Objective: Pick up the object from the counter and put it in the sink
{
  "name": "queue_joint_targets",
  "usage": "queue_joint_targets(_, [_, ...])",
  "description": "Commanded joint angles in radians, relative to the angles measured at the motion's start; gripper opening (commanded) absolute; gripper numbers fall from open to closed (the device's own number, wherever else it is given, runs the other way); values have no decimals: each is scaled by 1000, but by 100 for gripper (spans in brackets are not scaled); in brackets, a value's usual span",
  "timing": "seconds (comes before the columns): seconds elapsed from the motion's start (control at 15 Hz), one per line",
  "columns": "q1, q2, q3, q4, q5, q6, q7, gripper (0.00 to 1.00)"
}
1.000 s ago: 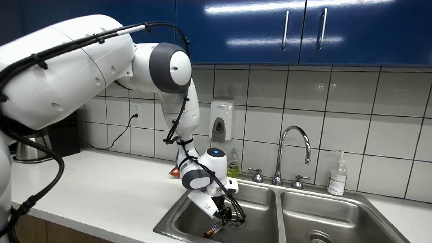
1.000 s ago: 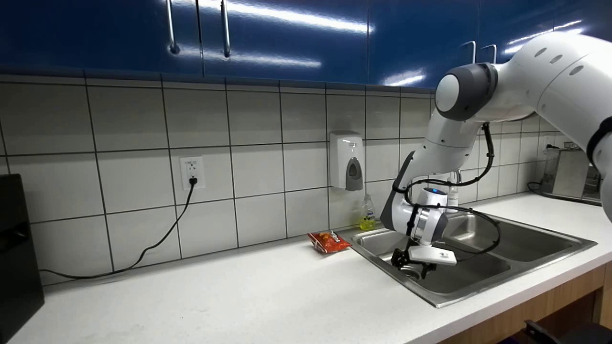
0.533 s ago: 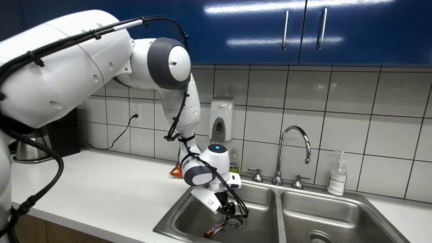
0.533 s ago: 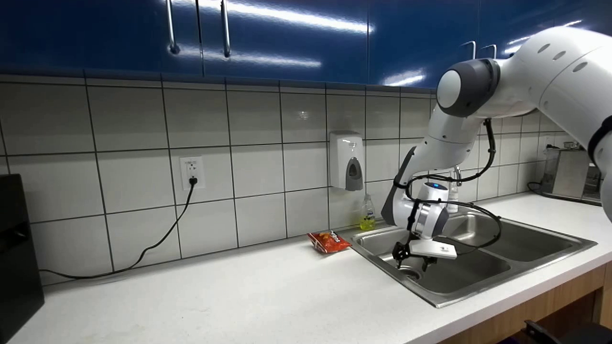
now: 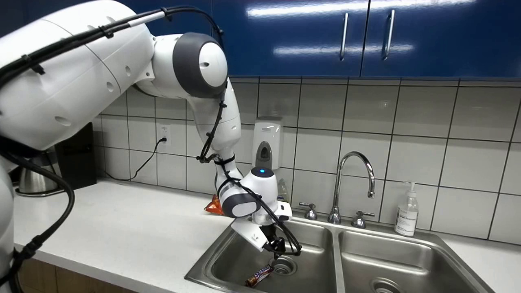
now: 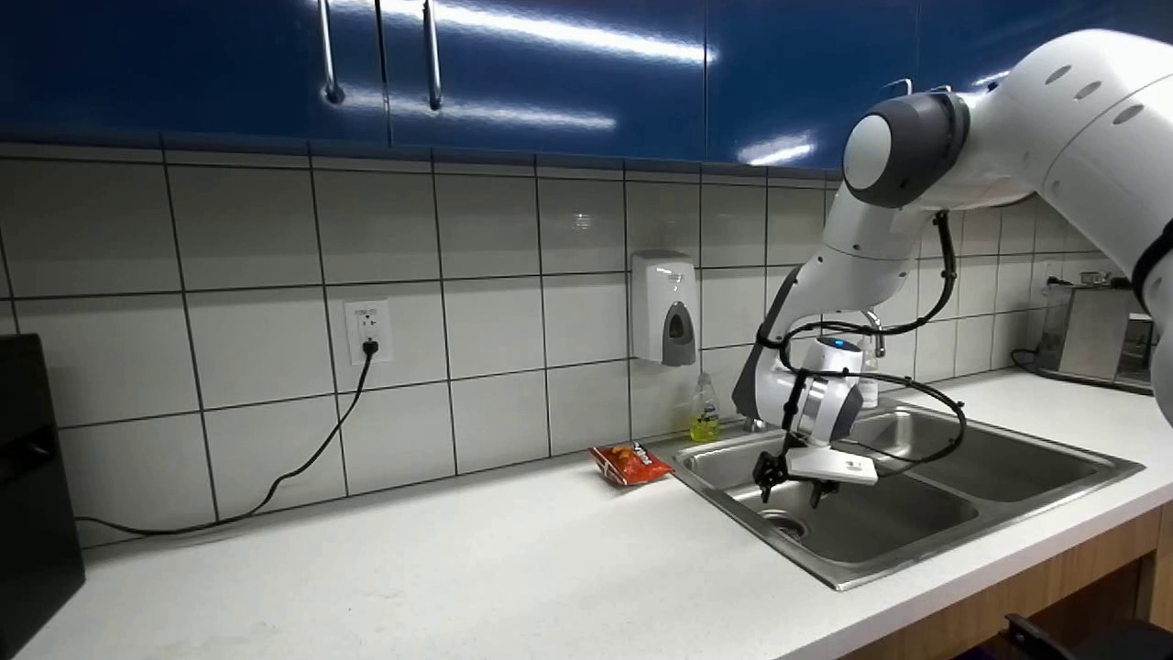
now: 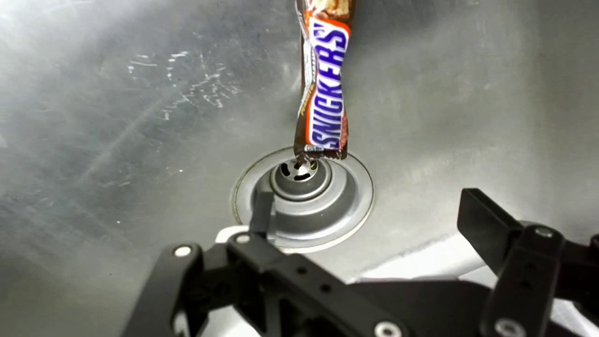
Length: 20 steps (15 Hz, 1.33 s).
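A spread pincer [image 7: 369, 214] above, a Snickers bar [image 7: 326, 89] at rest in the sink [image 5: 338, 260]

The pincer hangs over the basin [image 5: 311, 270] at the left in an exterior view, its 2 fingers [image 7: 486, 224] well apart with nothing between them. The Snickers bar lies on that basin's floor, 1 crimped end reaching over the edge of the drain [image 7: 304, 206]. Placing therefore looks done, and the step in hand is probably the retreat. To do it well, rise straight up with the fingers wide, so that neither tip brushes the wrapper [image 7: 323, 112]; above the rim, swing away from the faucet [image 5: 337, 187], since the loop of cables [image 5: 269, 210] could catch there. No nudge seems called for: the bar looks too long to slip down the drain.

The wrapper is glossy brown plastic, creased and nipped in along its length. The steel around it is dull-sheened and scratched; the drain steps down in rings to a slotted strainer [image 7: 299, 170]. The faucet is a chrome gooseneck. Farther out, the smooth white table [image 6: 440, 568] bears a crinkled orange-red packet [image 6: 630, 465] just beside the sink, before glossy tiles [image 6: 495, 325] with dark joints.
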<state>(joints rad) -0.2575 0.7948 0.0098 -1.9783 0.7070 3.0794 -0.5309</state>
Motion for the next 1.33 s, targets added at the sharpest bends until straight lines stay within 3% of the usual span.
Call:
queue_joint_targets(0.0, [9, -89, 1, -104, 14, 25, -2, 100])
queue_joint_targets(0.6, [34, -244, 3, -285, -21, 24, -40, 100])
queue_joint_targets(1.27, [131, -421, -42, -474, -195, -66, -118, 100])
